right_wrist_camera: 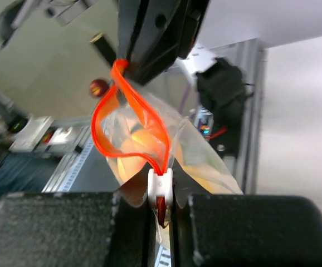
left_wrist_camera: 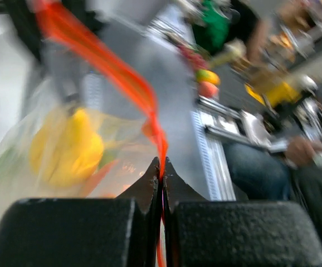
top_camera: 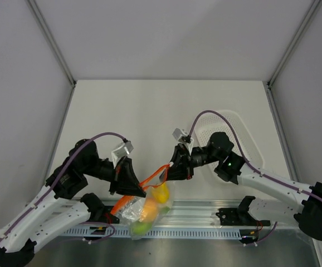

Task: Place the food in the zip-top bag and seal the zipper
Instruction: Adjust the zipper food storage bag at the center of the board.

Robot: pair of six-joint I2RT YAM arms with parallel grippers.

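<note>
Bag: zip-top bag [top_camera: 141, 214] at lower centre of the top view, hung between both claws above the metal rail [top_camera: 205, 214] at the table's near edge.
Food: yellow pear [top_camera: 161, 193], orange fruit [top_camera: 148, 209] and a green piece [top_camera: 140, 227] seen through the plastic; any other pieces not told apart.
Zipper: red-orange zipper [right_wrist_camera: 128, 119] strung from lower left to upper right of the bag; in the right wrist view its two strips bow apart in a loop, so the mouth gapes.
Left gripper [left_wrist_camera: 161, 167]: clamped tight partway along the zipper, fingertips pressed together with only the strip between.
Right gripper [right_wrist_camera: 161, 194]: pinched narrow on one end of the zipper, gripping a small white tab [right_wrist_camera: 161, 184] there.
Basket: white basket [top_camera: 236, 125] at right of centre, partly hidden by the right arm; no fruit visible in the part shown.
Done: by the look of it, the loading; no loose fruit visible on the table.
Left: the sealing, with the strips to be pressed together along the whole mouth.
</note>
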